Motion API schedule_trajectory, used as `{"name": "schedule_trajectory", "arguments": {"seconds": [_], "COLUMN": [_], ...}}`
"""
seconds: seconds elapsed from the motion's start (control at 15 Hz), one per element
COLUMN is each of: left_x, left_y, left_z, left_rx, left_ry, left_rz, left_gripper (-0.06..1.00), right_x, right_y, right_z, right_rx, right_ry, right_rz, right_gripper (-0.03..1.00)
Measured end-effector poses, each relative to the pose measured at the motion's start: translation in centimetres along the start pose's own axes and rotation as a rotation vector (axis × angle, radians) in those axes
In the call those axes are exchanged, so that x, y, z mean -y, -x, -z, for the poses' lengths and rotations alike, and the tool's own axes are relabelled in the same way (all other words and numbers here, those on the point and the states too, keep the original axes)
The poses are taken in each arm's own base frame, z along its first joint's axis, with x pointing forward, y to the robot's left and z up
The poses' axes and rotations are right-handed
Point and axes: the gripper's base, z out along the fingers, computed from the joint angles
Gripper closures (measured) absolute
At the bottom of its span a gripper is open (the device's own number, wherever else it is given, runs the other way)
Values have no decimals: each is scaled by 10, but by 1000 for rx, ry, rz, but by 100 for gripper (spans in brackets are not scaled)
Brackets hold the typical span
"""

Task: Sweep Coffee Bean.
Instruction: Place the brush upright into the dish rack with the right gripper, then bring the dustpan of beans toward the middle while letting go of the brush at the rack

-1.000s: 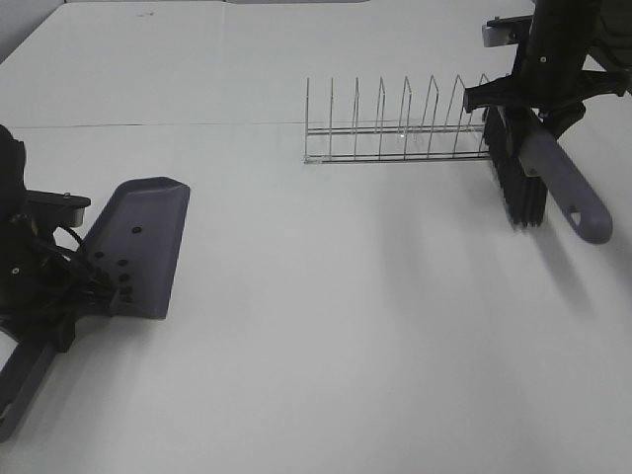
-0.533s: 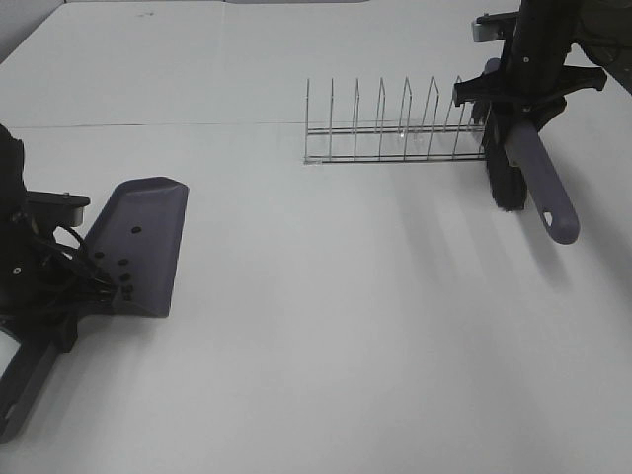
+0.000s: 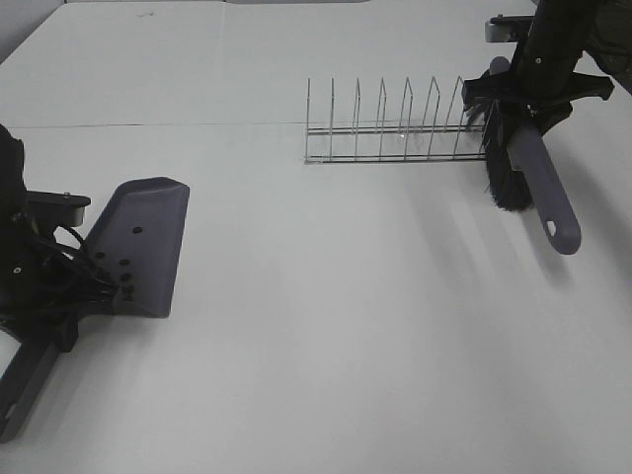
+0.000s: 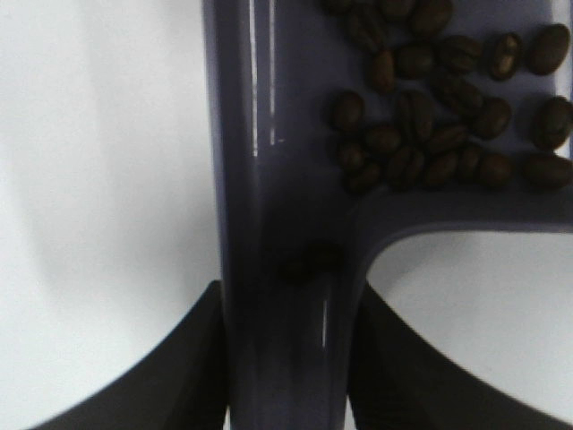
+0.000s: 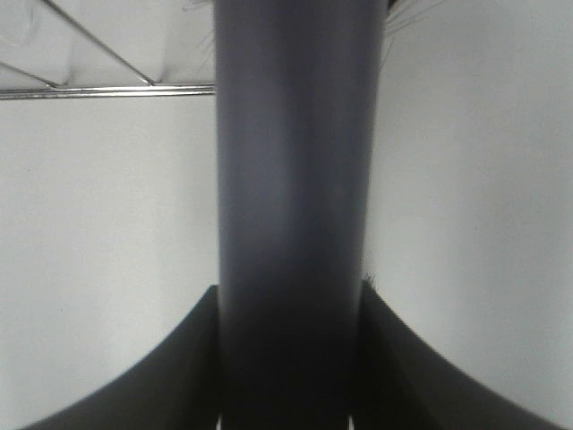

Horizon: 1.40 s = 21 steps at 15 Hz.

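The grey dustpan (image 3: pixel 143 242) lies at the left of the table, and my left gripper (image 3: pixel 44 296) is shut on its handle (image 4: pixel 282 296). Several dark coffee beans (image 4: pixel 430 125) lie in the pan near the handle; in the exterior view they show as small dark dots (image 3: pixel 118 281). My right gripper (image 3: pixel 528 94) is shut on the grey brush (image 3: pixel 538 188), held above the table at the far right by the rack's end, bristles (image 3: pixel 506 168) pointing down. The right wrist view shows only the brush handle (image 5: pixel 295 206) between the jaws.
A wire dish rack (image 3: pixel 395 128) stands at the back centre-right, its right end next to the brush. The white table (image 3: pixel 346 326) stretches between the dustpan and the rack. A seam line crosses the table at the back.
My right gripper carried the brush slightly back toward the rack's end, then shifted slightly right. The left arm and dustpan have not moved.
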Motion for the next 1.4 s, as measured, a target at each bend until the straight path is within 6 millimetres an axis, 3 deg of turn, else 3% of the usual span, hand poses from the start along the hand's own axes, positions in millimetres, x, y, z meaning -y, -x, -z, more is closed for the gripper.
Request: {"name": "schedule_trajectory", "arguments": {"seconds": [0.4,0.93,1.2,1.27,1.4], "left_x": [0,1,1,1,2], "left_y": [0,0,0,0,0], "left_z": [0,0,0,0,0], "left_rx": [1,-3,-3,-3,-4], "left_ry": [-1,-11,-12,-14,-19], "left_rz": [1,13,12,14,21], "left_gripper": [62,62,62,62,62], "right_x": [2,7,8,8,6], "right_y": [0,11,11,11,12], "right_z": [-7,5,5,6,13], "right_rx": [-12,60,61,61,72], "right_ry": [7,2,-2,6,21], "right_rz": [52,36,41,57,59], "right_gripper": [60,58,45,31,20]}}
